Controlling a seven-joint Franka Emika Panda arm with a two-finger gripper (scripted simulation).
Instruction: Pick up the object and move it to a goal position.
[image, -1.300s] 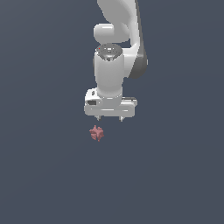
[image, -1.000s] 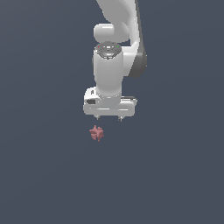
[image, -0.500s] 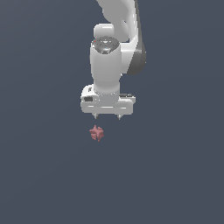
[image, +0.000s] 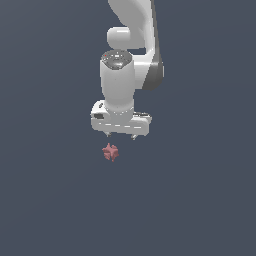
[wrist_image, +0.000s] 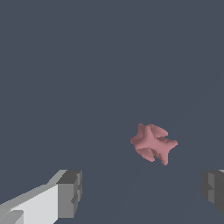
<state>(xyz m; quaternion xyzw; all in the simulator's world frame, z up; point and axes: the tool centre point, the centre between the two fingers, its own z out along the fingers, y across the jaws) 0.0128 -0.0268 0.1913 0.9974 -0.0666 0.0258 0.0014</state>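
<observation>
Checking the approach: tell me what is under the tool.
Below the open tool only the small pinkish-red object shows, apart from both fingers, on the plain grey ground. Nothing there is covered.

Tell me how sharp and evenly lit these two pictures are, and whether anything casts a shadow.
Exterior view: sharp, flat light, no shadow under the pink star-shaped object or the gripper. Wrist view: object crisp with soft shading on its lobes, no glare, background a uniform grey-blue.
</observation>
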